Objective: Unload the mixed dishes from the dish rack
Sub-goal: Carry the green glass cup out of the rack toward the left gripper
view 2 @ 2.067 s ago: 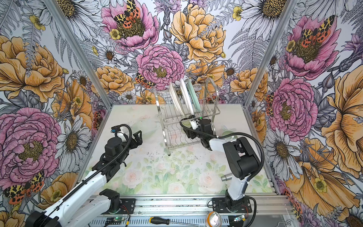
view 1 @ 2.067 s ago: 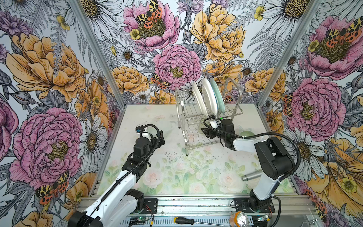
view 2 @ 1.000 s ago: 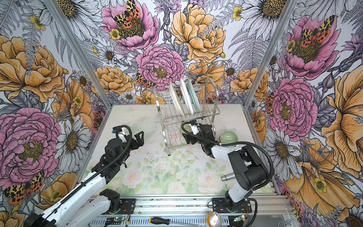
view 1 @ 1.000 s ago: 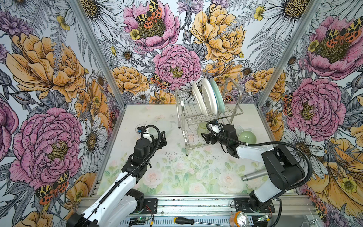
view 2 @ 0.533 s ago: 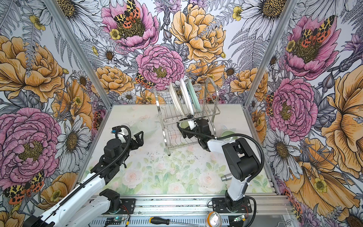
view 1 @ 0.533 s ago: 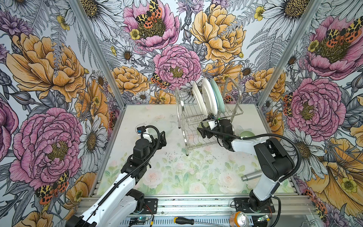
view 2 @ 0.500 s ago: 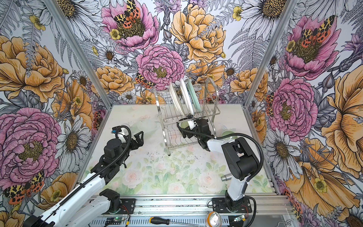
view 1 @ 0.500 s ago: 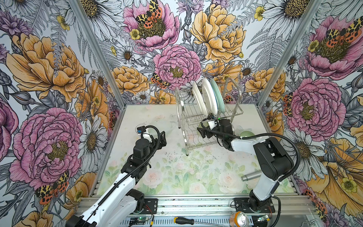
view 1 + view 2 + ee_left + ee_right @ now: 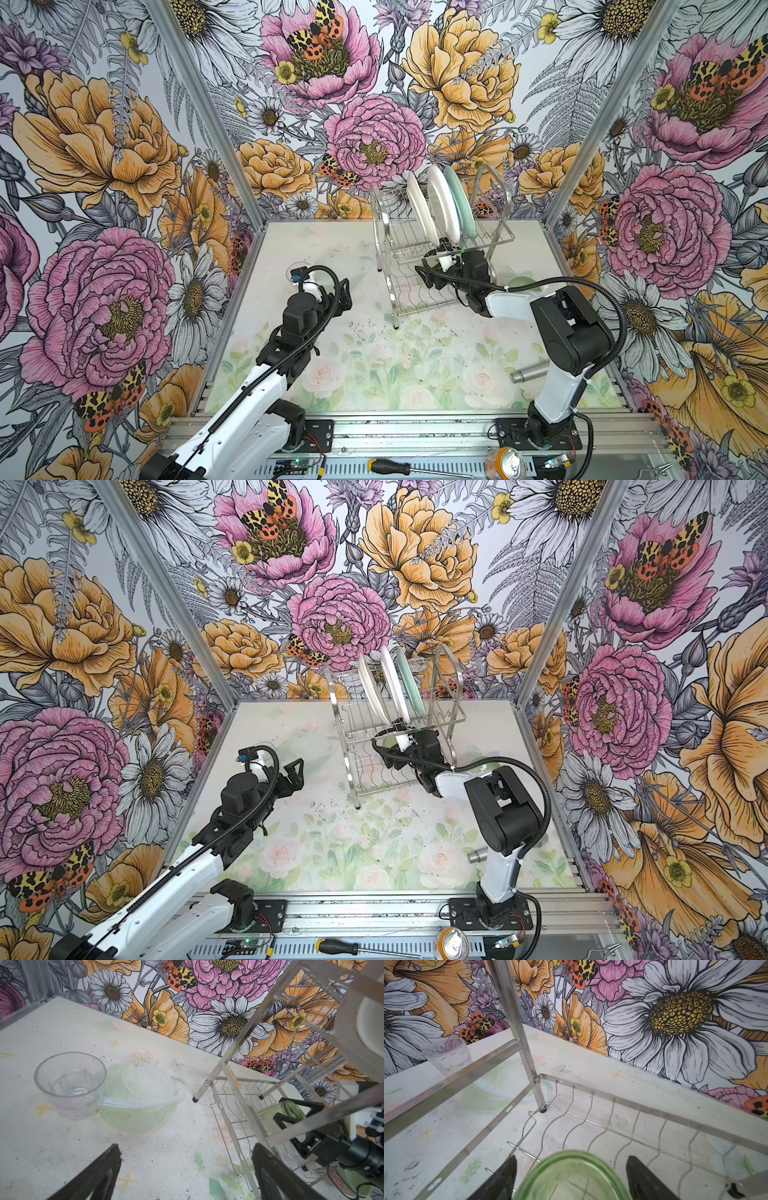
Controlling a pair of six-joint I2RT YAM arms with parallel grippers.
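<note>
Tumbler (image 9: 571, 1180) stands on the rack's (image 9: 492, 239) lower shelf, mouth up and long axis near vertical; any slight lean I cannot judge. Right gripper (image 9: 571, 1157) reaches in under the upper shelf with one finger on each side of the green wall, close to it. Whether they press it I cannot tell. Left gripper (image 9: 186, 1147) hangs spread wide, holding nothing, above the table (image 9: 52, 1147). It faces the glass (image 9: 70, 1084) and the pale green pattern printed on the table just beside it.

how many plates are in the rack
3, upright side by side on the top shelf of the rack: cream plate, white plate, mint plate. The right arm hides part of the lower shelf.
</note>
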